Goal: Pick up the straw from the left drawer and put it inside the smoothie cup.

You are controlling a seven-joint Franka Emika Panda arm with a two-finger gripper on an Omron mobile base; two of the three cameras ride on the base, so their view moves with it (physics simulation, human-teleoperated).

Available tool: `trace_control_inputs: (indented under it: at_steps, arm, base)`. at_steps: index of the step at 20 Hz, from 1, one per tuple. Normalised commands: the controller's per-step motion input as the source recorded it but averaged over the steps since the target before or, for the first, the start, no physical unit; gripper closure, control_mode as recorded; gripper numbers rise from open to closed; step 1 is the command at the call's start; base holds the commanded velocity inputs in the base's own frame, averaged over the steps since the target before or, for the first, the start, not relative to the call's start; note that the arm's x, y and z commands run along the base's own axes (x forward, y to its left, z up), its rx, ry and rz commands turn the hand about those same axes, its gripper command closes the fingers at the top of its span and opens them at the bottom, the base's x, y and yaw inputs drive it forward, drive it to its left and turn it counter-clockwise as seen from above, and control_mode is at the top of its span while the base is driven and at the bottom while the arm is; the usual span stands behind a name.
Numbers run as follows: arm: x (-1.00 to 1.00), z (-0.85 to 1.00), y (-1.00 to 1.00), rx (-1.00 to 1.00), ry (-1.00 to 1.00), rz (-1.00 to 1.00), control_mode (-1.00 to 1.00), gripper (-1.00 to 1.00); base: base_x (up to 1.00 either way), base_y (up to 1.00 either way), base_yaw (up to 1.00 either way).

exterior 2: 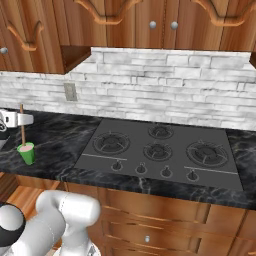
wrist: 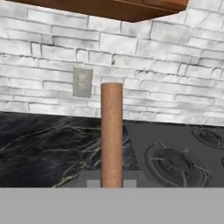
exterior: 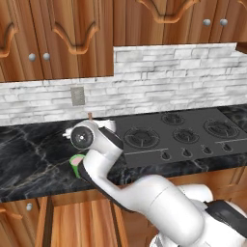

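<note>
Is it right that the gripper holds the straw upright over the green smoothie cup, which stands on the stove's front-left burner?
Not quite. The cup stands on the black marble counter, left of the stove, not on a burner. The right base view shows it. The gripper does hold the straw upright, but beside the cup, not over it.

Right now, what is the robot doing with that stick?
The robot's hand is shut on a straw, holding it upright. The straw's lower end is off to the side of a small green cup that stands on the dark counter, left of the stove. The hand has not let go yet.
</note>
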Motion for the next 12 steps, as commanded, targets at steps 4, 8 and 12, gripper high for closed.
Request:
trace_control_inputs:
  at_steps: [4,8,12]
  arm:
    - [0.25,-0.21,0.21,-0.07,0.00,0.00,-1.00,1.00]
    - [0.23,-0.22,0.32,-0.08,0.00,0.00,-1.00,1.00]
    - [0.10,-0.24,0.34,-0.08,0.00,0.00,-1.00,1.00]
  base:
    - [0.00,0.00,0.00]
    - [0.00,0.00,0.00]
    - [0.00,0.00,0.00]
